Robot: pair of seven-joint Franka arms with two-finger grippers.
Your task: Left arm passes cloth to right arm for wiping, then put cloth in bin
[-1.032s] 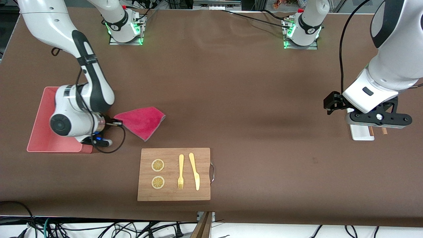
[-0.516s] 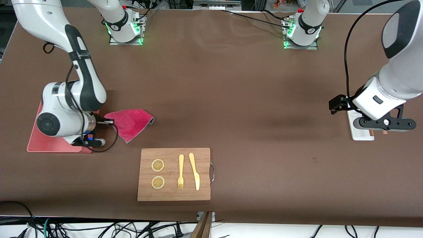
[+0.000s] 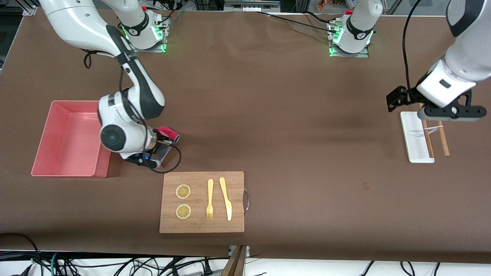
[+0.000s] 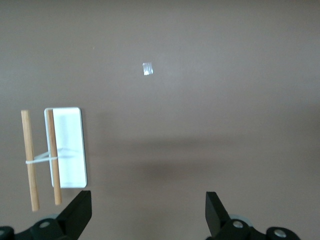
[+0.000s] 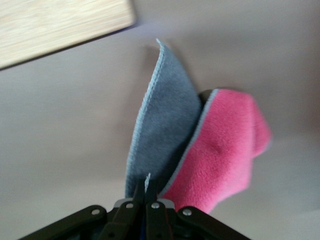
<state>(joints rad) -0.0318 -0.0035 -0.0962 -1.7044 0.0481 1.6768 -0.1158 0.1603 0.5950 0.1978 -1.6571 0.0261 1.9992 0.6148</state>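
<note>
My right gripper (image 3: 158,145) is shut on the cloth (image 3: 167,133), a crimson-pink fuzzy towel with a grey underside. It holds the cloth folded and hanging over the table between the bin (image 3: 53,138) and the wooden board. In the right wrist view the cloth (image 5: 210,150) hangs from the shut gripper (image 5: 146,195), grey side and pink side both showing. The bin is a pink rectangular tub at the right arm's end of the table, with nothing in it. My left gripper (image 3: 447,113) is open and empty, up over the white tray (image 3: 412,134); it shows in the left wrist view (image 4: 148,212).
A wooden cutting board (image 3: 202,226) with two lemon slices, a fork (image 3: 210,199) and a knife (image 3: 226,198) lies near the front camera. The white tray with two joined wooden sticks at its side is at the left arm's end; it also shows in the left wrist view (image 4: 70,145).
My right gripper has swung from over the bin back toward the table's middle, and the cloth has gone from spread out to folded and bunched. My left arm has shifted a little sideways.
</note>
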